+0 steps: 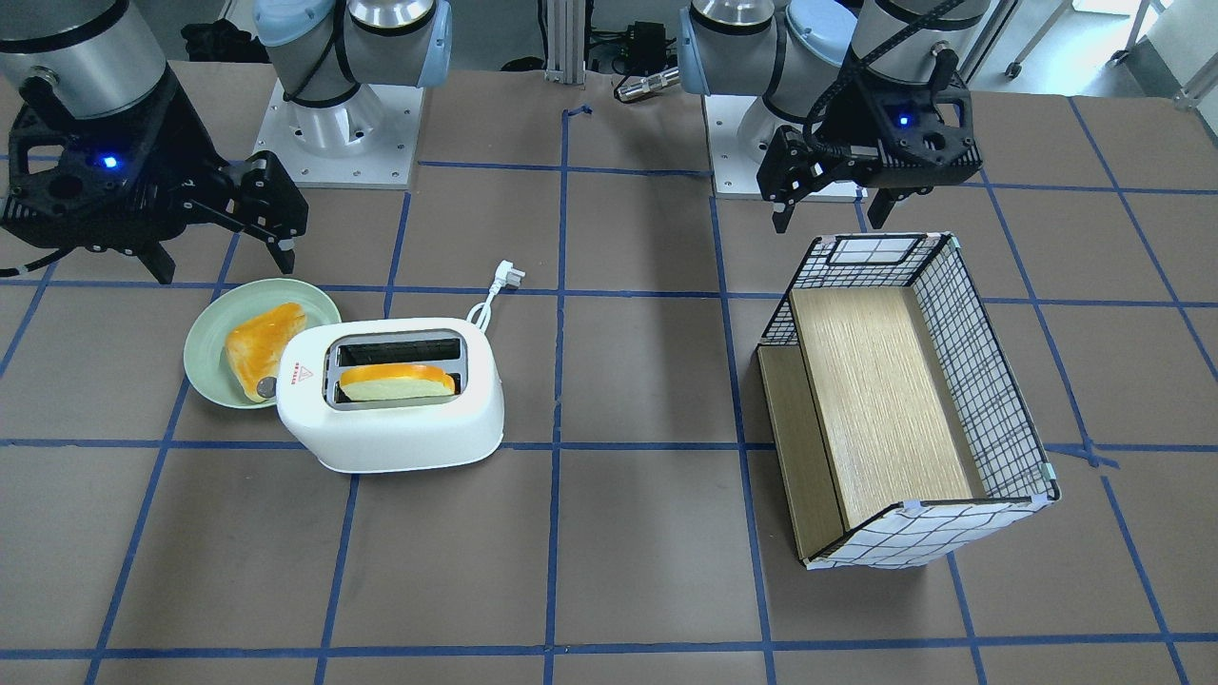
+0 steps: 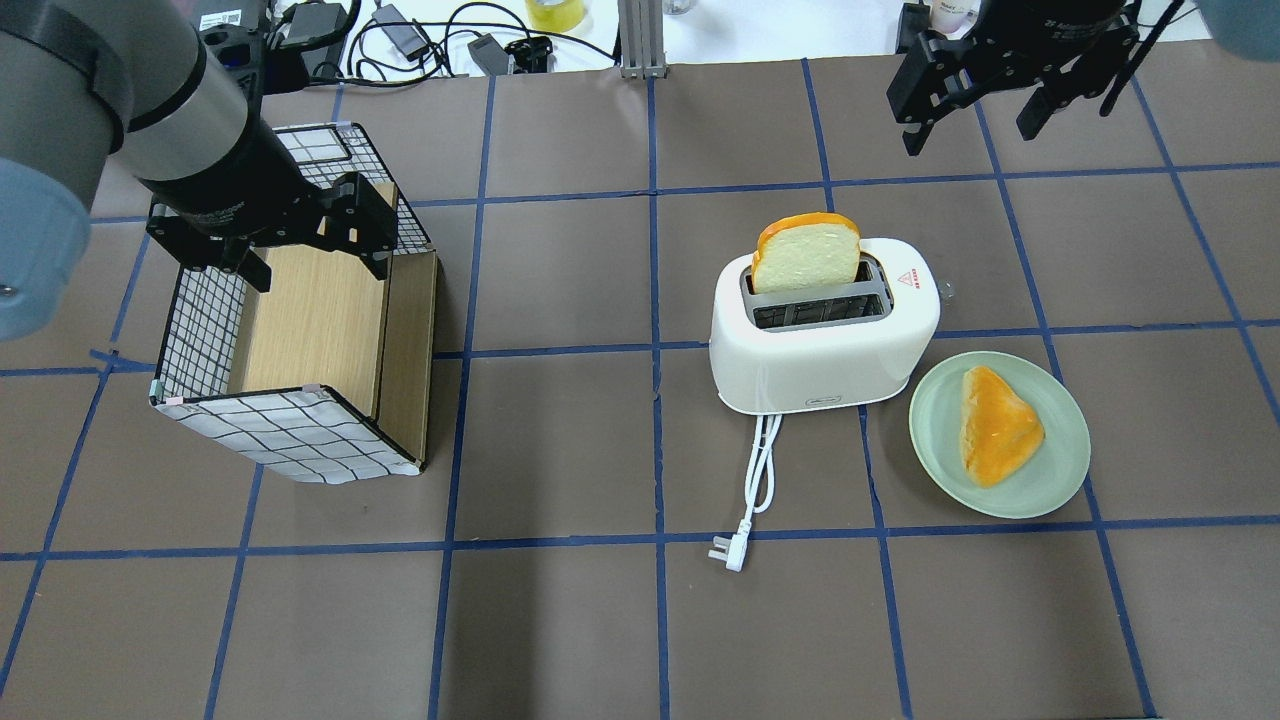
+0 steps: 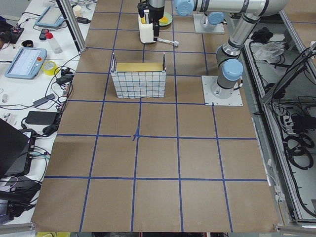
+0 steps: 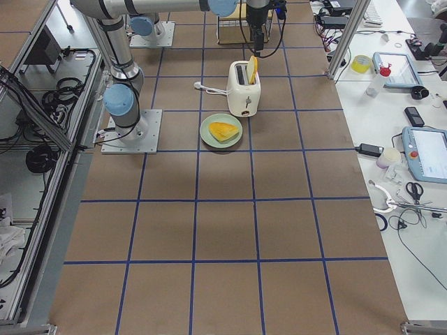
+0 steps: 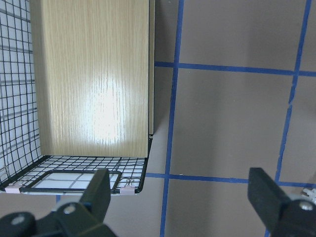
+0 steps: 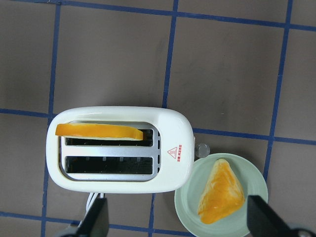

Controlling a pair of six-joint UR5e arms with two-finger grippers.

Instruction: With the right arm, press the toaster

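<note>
Overhead exterior shows you the toaster point(image 2: 825, 330) right of the table's middle, upright, with a bread slice point(image 2: 806, 255) standing in its far slot. Its white cord point(image 2: 760, 470) trails toward the robot and ends in a plug point(image 2: 728, 550) lying loose. Just beside the toaster's knob end sits a green plate point(image 2: 1062, 455) holding an orange pastry point(image 2: 998, 425). The table point(image 2: 600, 620) is covered in brown sheet crossed by blue tape lines; white benches with tablets and cables run along its far edge. Of the grey knob point(image 6: 201, 148) you get only a sliver, and both arms are cut off by the frame edges. Your right gripper point(image 2: 968, 135) hangs pointing down, high above the toaster and plate and touching neither, fingers spread wide. The left gripper point(image 2: 320, 268) hovers over the wire basket point(image 2: 290, 430), fingers also apart
</note>
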